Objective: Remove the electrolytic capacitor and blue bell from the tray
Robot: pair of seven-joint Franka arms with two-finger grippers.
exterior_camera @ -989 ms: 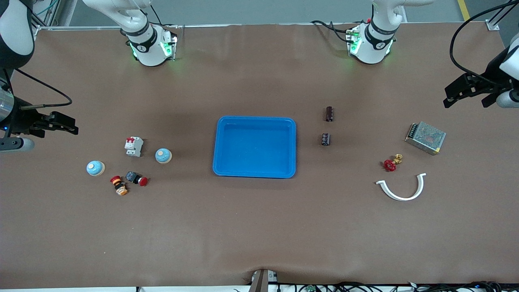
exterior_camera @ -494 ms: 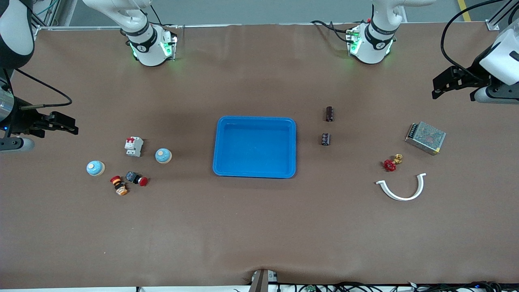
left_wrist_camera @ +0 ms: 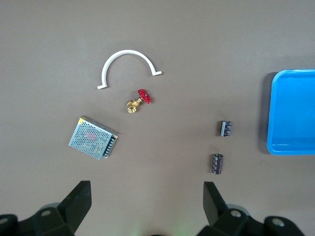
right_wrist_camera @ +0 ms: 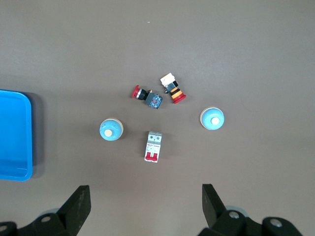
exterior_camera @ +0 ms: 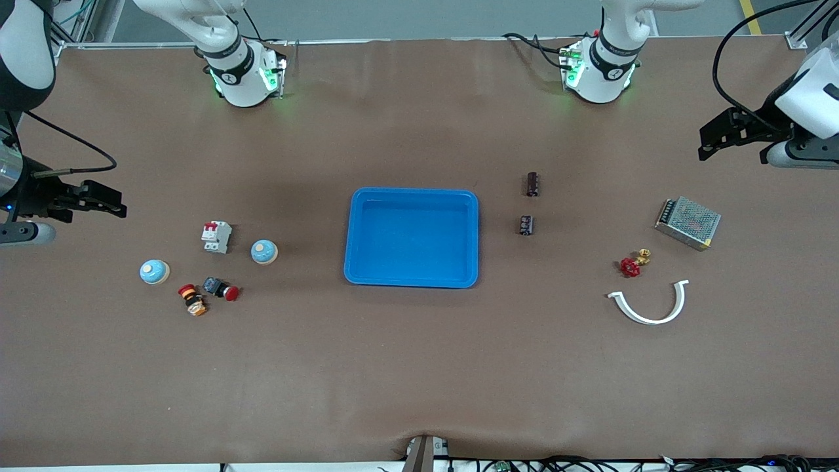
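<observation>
A: Tray (exterior_camera: 411, 237) sits mid-table, holding nothing. Right end effector (exterior_camera: 105, 200) hangs over its end of the table, fingers apart. Two blue bells (exterior_camera: 264, 252) lie on the table nearby.

B: Two capacitors (exterior_camera: 532, 184) lie between the tray and the left arm's end. Left end effector (exterior_camera: 721, 134) hangs apart too.

A: Looks unfinished; nothing in the tray yet.

two blue bells (right_wrist_camera: 111, 130), breaker (right_wrist_camera: 153, 146) — tray (right_wrist_camera: 15, 132)
</observation>
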